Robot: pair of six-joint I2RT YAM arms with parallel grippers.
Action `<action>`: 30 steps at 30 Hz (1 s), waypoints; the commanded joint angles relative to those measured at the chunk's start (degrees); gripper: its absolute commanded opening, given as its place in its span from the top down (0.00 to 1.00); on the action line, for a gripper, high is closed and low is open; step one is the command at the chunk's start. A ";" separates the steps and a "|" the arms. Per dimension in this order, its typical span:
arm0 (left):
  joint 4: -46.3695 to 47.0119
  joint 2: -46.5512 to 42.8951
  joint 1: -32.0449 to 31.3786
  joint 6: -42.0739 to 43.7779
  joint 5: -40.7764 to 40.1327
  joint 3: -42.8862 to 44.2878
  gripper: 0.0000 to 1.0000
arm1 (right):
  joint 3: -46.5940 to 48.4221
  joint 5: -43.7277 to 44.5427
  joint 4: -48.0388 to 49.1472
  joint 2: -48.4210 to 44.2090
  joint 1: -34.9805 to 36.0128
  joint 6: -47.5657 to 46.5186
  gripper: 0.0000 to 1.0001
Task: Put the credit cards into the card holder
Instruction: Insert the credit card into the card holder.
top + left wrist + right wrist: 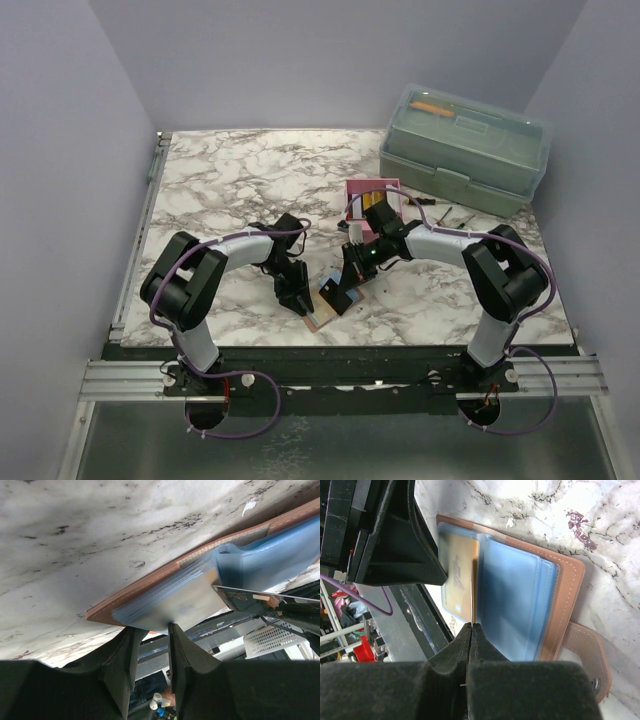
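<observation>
Right gripper (471,627): lower centre of the right wrist view, jaws pressed together on a credit card (476,580), seen edge-on as a thin orange line running up from the tips.
Same card, other side (240,596): right of centre in the left wrist view, dark stripe and pale signature strip showing, leading edge at the mouth of a blue sleeve (260,555).
Left gripper (152,627): bottom centre of the left wrist view, jaws narrowly parted with nothing visible between them, tips at the holder's near edge; pressing or merely resting, impossible to tell.
Card holder (570,580): open flat on the marble table (230,170), low centre of the top view between the two grippers; reddish-brown rim, snap tab (587,655) at lower right of the right wrist view.
Handling, by judgement: card light, stiff and slick, best pinched by a long edge, as here, with the face left free to slide; sleeves soft and likely to buckle or close; holder light enough to skid unless pinned.
Holder contents: one yellow-orange card (457,575) apparently already sleeved on the left page, blurred; right-hand sleeves seemingly empty.
Pink tray (388,184): above the grippers in the top view; small items inside, one orange, too small to name.
Toolbox (465,150): upper right of the top view, lid down, an orange object dimly visible through it.
</observation>
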 commanded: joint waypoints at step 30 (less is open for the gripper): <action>-0.21 2.35 0.15 3.01 -9.14 -1.26 0.65 | 4.31 2.93 3.77 7.65 1.93 0.31 1.00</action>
